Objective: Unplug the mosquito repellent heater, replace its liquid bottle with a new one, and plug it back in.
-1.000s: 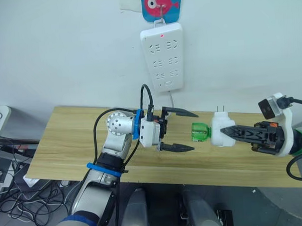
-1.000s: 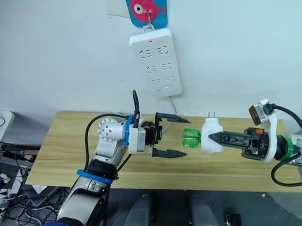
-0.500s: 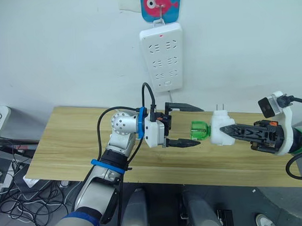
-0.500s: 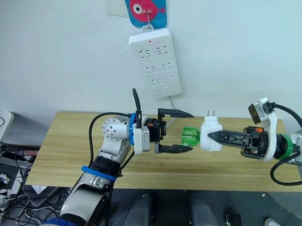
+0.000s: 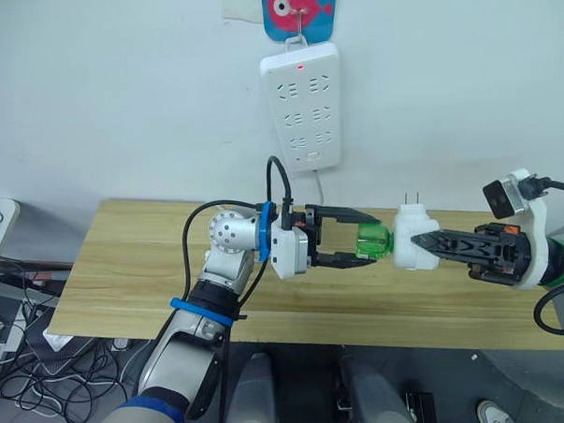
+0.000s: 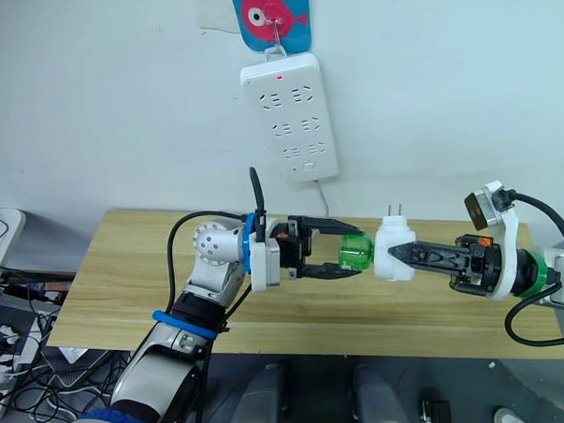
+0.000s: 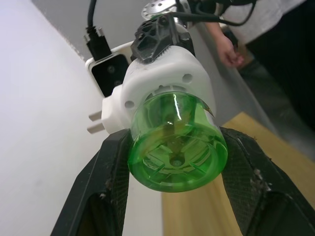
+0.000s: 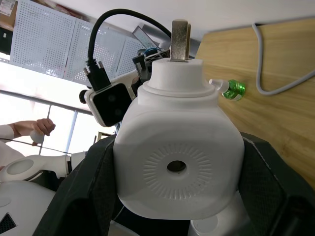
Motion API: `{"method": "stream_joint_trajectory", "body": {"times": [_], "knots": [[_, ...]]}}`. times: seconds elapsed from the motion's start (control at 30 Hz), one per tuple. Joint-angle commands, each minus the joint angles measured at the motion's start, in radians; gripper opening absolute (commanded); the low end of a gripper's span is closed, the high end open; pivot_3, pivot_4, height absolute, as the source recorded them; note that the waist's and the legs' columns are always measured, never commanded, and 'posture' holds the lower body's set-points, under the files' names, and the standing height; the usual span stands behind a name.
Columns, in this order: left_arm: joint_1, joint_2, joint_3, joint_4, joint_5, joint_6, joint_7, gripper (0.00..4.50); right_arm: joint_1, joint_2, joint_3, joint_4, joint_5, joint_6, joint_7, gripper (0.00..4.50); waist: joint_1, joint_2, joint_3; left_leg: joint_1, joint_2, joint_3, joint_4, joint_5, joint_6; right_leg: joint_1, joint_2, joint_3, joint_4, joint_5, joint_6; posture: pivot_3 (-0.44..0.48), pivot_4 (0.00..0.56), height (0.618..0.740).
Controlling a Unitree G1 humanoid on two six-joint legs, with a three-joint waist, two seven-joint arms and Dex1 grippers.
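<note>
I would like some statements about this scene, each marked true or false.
1. The right claw holds the mosquito repellent heater. True.
2. The heater is plugged into the power strip. False: it is held apart from it, prongs bare.
3. The green bottle lies on the table. False: it is attached to the heater.
4. The left claw has a finger on each side of the bottle. True.
5. The strip's red light is on. True.

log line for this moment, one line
heater unplugged, held in right gripper | left gripper around green bottle | bottle still in heater | power strip on wall
</note>
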Motion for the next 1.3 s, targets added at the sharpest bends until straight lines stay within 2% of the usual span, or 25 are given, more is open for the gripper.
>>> {"method": "stream_joint_trajectory", "body": {"times": [0.03, 0.1, 0.23, 0.43, 0.53, 0.67, 1.3], "knots": [[-0.001, 0.037, -0.003, -0.169, -0.19, 0.476, 0.049, 2.26, 0.002, -0.023, -0.024, -0.034, 0.025, 0.002, 0.004, 2.98, -0.002, 0.0, 0.0, 0.0, 0.0, 0.0, 0.0, 0.0, 0.0, 0.0, 0.0, 0.0, 0.0, 0.0, 0.0, -0.002, 0.312, 0.74], [-0.015, 0.097, -0.012, -0.27, -0.321, 0.825, 0.062, 2.26, 0.002, -0.043, -0.024, -0.045, 0.025, -0.001, 0.0, 2.98, -0.005, 0.0, 0.0, 0.0, 0.001, -0.001, 0.0, 0.0, 0.0, 0.0, 0.0, 0.0, 0.0, 0.0, 0.0, 0.001, 0.311, 0.74], [-0.06, 0.136, 0.028, -0.331, -0.485, 1.245, 0.141, 2.26, -0.008, -0.054, -0.018, -0.044, 0.025, -0.006, 0.007, 2.98, -0.01, 0.0, 0.0, 0.0, 0.001, -0.005, 0.0, 0.0, -0.001, 0.0, 0.0, 0.0, 0.0, 0.0, 0.0, 0.0, 0.311, 0.74], [-0.183, 0.149, 0.122, -0.186, -0.724, 1.837, 0.242, 2.26, -0.009, -0.093, -0.008, -0.053, 0.025, 0.003, 0.033, 2.98, -0.017, 0.0, 0.0, 0.0, 0.0, -0.005, 0.001, 0.0, 0.0, 0.0, 0.0, 0.0, 0.0, 0.0, 0.0, -0.002, 0.314, 0.74], [-0.218, 0.148, 0.159, -0.106, -0.778, 2.025, 0.262, 2.26, -0.004, -0.111, 0.0, -0.064, 0.025, 0.0, 0.031, 2.98, -0.024, 0.0, 0.0, 0.0, 0.001, -0.005, 0.001, 0.0, 0.0, 0.0, 0.0, 0.0, 0.0, 0.0, 0.0, -0.002, 0.313, 0.74], [-0.22, 0.145, 0.181, -0.1, -0.784, 2.107, 0.277, 2.26, -0.01, -0.12, 0.004, -0.06, 0.025, -0.007, 0.036, 2.98, -0.027, 0.0, 0.0, 0.0, 0.001, -0.005, 0.0, 0.0, -0.001, 0.0, 0.0, 0.0, 0.0, 0.0, 0.0, -0.002, 0.31, 0.74], [-0.199, 0.153, 0.243, -0.12, -0.76, 2.112, 0.336, 2.26, 0.101, -0.2, -0.093, 0.001, 0.025, 0.017, 0.076, 2.98, -0.026, 0.0, 0.0, 0.0, 0.001, -0.002, 0.0, 0.001, -0.002, 0.0, 0.0, 0.0, 0.0, 0.0, 0.0, 0.001, 0.294, 0.74]]}}
